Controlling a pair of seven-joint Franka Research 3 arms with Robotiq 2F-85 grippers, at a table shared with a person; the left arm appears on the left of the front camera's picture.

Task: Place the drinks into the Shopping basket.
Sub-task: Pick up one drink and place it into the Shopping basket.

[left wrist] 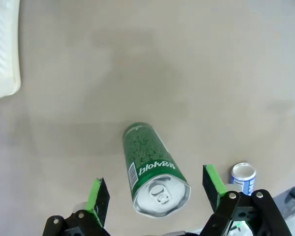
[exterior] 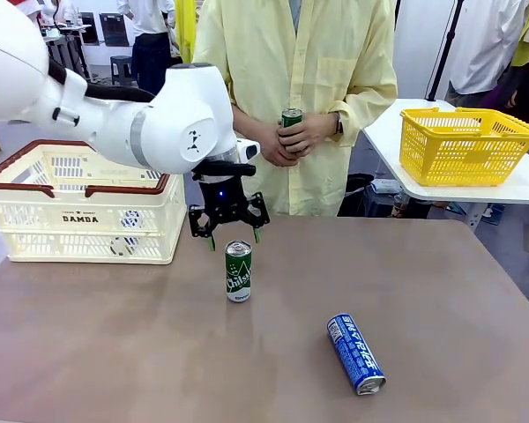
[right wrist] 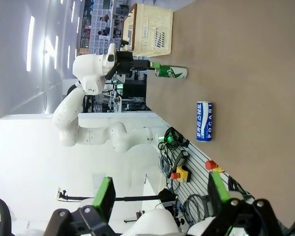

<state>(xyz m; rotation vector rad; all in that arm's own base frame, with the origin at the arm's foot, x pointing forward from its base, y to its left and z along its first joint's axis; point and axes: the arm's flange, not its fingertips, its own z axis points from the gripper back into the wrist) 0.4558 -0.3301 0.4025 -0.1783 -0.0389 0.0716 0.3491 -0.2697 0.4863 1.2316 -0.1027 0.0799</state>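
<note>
An upright green can [exterior: 238,271] is seen standing near the middle of the brown table [exterior: 115,352], with the left gripper [exterior: 234,239] hung directly over it; its fingers are spread wide and nothing is grasped, the green pads [left wrist: 98,194] being held clear on either side of the can's silver top in the left wrist view (a gap is visible on each side). A blue can [exterior: 356,353] is laid on its side nearer the robot's edge and to the right of the green one, well apart from it, with one silver end turned toward the front camera. The Shopping basket [exterior: 88,220] is set on the table at the left, partly hidden behind the left arm [exterior: 159,123]; it is cream-white with a dark brown rim and "DAMDA" printed on its front, and what lies inside it cannot be told. At the far side a person's hands [exterior: 286,141] are clasped about a second green can [exterior: 292,116], which is held upright against a yellow shirt [exterior: 247,53]. A yellow mesh basket [exterior: 463,145] is placed on a white side table [exterior: 520,189] at the right. The right gripper [right wrist: 161,191] is shown in its own wrist view with its fingers parted and nothing between them; it lies well away from both cans on the table, which are seen far off across the table top.
</note>
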